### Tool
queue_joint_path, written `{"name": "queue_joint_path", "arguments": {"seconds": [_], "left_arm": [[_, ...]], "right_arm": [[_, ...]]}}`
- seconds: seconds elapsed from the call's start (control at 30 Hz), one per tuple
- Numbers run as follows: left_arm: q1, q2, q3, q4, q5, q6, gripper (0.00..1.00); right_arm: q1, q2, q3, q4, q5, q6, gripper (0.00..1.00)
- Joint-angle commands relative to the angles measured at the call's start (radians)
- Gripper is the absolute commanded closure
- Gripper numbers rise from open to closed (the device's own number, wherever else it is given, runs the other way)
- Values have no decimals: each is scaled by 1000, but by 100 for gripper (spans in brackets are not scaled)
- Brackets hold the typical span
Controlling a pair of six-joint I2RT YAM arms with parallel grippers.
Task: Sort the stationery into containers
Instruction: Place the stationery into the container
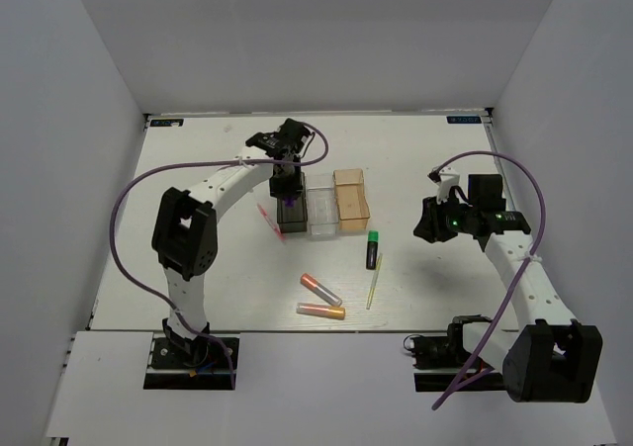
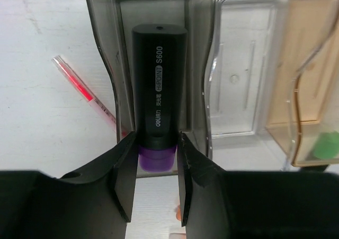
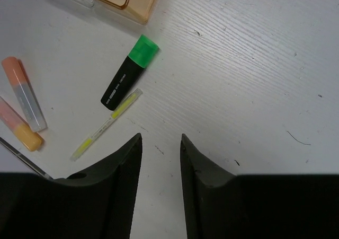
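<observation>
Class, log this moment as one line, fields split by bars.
left gripper: shut on purple-cap marker at dark grey bin | right gripper: open, empty | unsorted: green-cap marker, yellow pen, pink pen, two orange tubes

Printed in white up the purple-cap marker [image 2: 159,85]: "deli" nearest the cap, then small Chinese characters, then "POINT S600". More white print along the green-cap marker [image 3: 124,77], too small to read. Blue labels [image 1: 168,123] at the far corners, illegible.

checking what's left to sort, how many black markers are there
2: purple-capped marker held by the left gripper at the dark grey bin; green-capped marker lying on the table; none seems hidden.
</observation>
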Motion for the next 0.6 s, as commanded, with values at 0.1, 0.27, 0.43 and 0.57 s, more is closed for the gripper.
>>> {"name": "queue_joint_path", "arguments": {"seconds": [0.1,0.27,0.43,0.57], "left_arm": [[-5,-13,39,-14,-20,9,70],[-7,-10,36,-18,-11,7,49],[-8,-36,30,-20,-2,7,37],[-8,-73,1,-21,6,2,35]], "right_arm": [[-1,16,21,-19,-26,-20,50],[-5,28,29,-36,-44,-26,38],[5,63,43,-53,-82,-20,35],[21,108,57,-56,-101,8,41]]}}
